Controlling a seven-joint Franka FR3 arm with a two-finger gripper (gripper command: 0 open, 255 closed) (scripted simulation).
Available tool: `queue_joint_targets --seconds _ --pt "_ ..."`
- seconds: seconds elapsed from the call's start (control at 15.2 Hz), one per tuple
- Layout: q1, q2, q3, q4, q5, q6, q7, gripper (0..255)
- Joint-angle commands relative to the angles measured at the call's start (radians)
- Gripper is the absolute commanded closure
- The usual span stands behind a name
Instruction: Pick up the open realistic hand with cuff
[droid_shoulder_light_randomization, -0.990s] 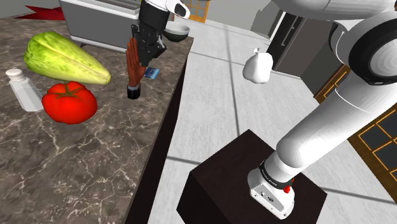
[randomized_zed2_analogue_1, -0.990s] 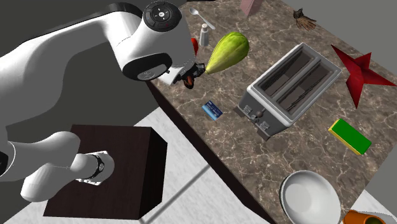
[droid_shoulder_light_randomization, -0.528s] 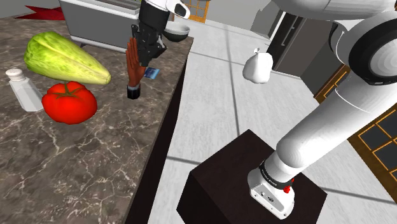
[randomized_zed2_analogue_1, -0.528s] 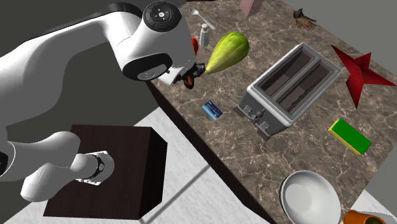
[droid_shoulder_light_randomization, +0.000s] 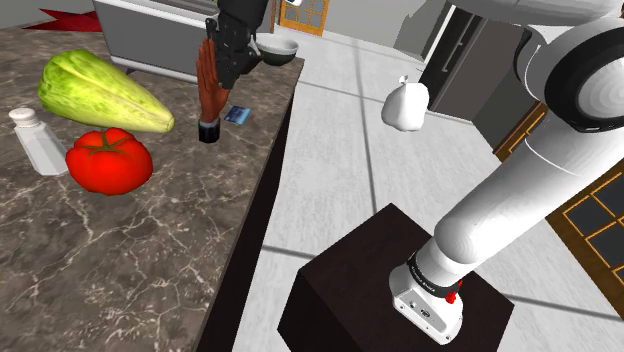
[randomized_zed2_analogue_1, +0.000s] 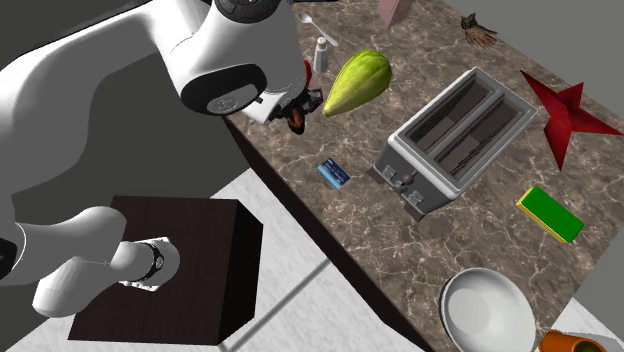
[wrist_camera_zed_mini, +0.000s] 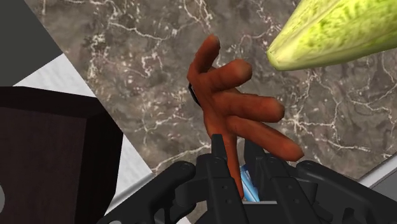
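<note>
— Looking along the gripper (wrist_camera_zed_mini: 238, 175), is it clamped on anything?
— Yes. Its two black fingers pinch a narrow part of the brown hand (wrist_camera_zed_mini: 236, 108), which splays out over the marble counter (wrist_camera_zed_mini: 146, 57).
— And the cuff (droid_shoulder_light_randomization: 209, 131)?
— Hard to make out from the wrist. The shoulder view shows it dark, at the hand's lower end, near a blue card (droid_shoulder_light_randomization: 237, 114).
— Is it clear of the counter?
— I cannot tell. In the second exterior view the white arm (randomized_zed2_analogue_1: 150, 70) covers nearly all of the hand, and the green vegetable (wrist_camera_zed_mini: 337, 32) is in full view.
</note>
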Motion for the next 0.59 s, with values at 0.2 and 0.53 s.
queue_joint_targets --seconds 0.2,0.53 --pt "0.007 0.029 0.006 0.098 -0.024 -0.074 0.024 255" --pt "0.013 0.049 0.010 0.161 -0.040 -0.119 0.039 255"
